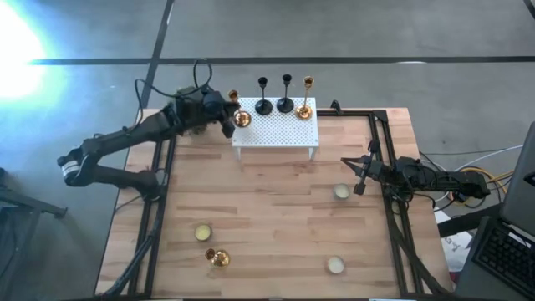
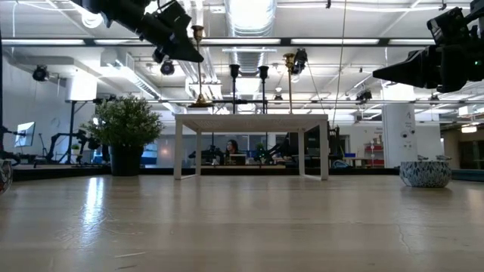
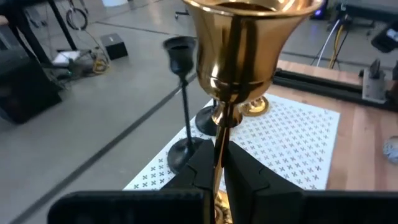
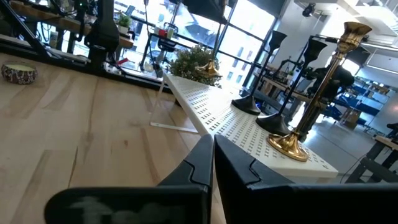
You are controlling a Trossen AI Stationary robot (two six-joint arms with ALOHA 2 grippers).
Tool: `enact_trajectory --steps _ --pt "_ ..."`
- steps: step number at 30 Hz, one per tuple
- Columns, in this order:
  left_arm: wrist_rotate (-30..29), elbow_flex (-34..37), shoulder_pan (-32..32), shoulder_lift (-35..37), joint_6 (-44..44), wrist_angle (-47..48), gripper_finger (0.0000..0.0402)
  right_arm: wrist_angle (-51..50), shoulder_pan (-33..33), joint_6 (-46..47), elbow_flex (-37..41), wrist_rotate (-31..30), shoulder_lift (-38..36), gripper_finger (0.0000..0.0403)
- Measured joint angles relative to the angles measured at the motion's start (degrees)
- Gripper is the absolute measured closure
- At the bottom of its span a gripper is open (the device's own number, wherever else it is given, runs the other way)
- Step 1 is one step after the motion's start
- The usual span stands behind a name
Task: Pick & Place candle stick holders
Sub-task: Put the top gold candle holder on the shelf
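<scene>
— Where's the shiny gold stemmed candle stick holder [image 3: 239, 56]?

— At the left end of the white perforated metal rack [image 1: 276, 130], its thin stem clamped between the left gripper [image 3: 217, 165]'s dark fingers, base just over the rack top.

— And the rest?

— Two black holders [image 1: 264, 96] and another gold one [image 1: 306, 99] stand along the rack's far edge (a third gold one [image 1: 217, 257] lies on the wooden table [image 1: 267, 226], near its front).

— The right gripper [image 4: 212, 158]?

— Hovering by the table's right edge, fingers pressed together, holding nothing

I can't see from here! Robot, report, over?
Left end effector shut on shiny gold candle holder above white perforated rack. Right end effector shut, waiting.
</scene>
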State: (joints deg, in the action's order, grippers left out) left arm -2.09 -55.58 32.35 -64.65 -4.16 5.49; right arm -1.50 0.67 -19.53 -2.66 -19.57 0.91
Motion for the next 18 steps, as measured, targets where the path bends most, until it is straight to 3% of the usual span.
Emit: enact_trajectory --steps 7,18 --pt "5.6 0.0 5.3 -5.0 0.8 -0.7 0.0383 0.0 0.0 0.0 0.0 0.0 0.0 0.0394" --pt "7.2 -4.1 7.3 -12.4 0.4 -4.1 0.0383 0.0 0.0 0.0 0.0 0.0 0.0 0.0394"
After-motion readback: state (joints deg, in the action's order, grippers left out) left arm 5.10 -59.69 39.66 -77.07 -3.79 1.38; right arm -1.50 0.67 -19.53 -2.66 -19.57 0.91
